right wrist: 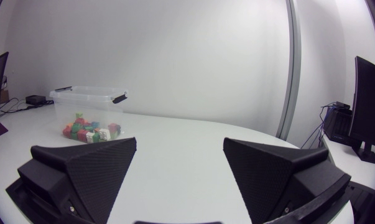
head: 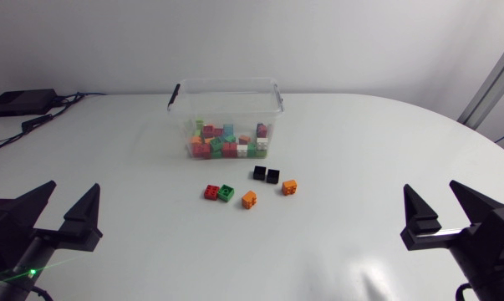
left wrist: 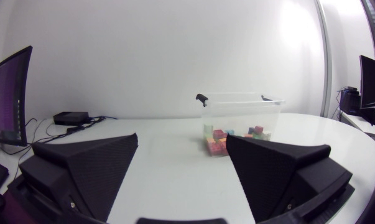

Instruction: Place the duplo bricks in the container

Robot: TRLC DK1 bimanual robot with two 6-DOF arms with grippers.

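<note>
White surface point(head: 360, 167): spreads across the whole head view and carries everything listed here.
Container point(head: 226, 83): clear plastic, open-topped, with a black clip at each end; it stands in the upper middle of the frame, well apart from both my grippers.
Bricks in the container point(head: 225, 144): a mixed heap of red, green, white, pink, blue and orange lies on its floor.
Black bricks point(head: 267, 174): two, touching side by side, just below the container's lower right corner.
Red brick point(head: 211, 192): near the frame's middle, touching the green brick point(head: 226, 193) on its right.
Orange brick point(head: 249, 199): just right of the green brick, slightly lower, apart from it.
Second orange brick point(head: 290, 187): right of the black bricks and a little lower, on its own.
Left gripper point(head: 73, 189): in the lower left corner, fingers spread wide, gripping nothing. In my left wrist view the left gripper point(left wrist: 182, 140) has the container point(left wrist: 240, 98) far ahead, beyond the gap between its fingers.
Right gripper point(head: 431, 187): in the lower right corner, likewise wide open and gripping nothing. In my right wrist view the right gripper point(right wrist: 180, 142) has the container point(right wrist: 87, 93) far ahead and off to one side.
Black box point(head: 22, 102): upper left of the frame, with cables point(head: 47, 119) trailing from it.
</note>
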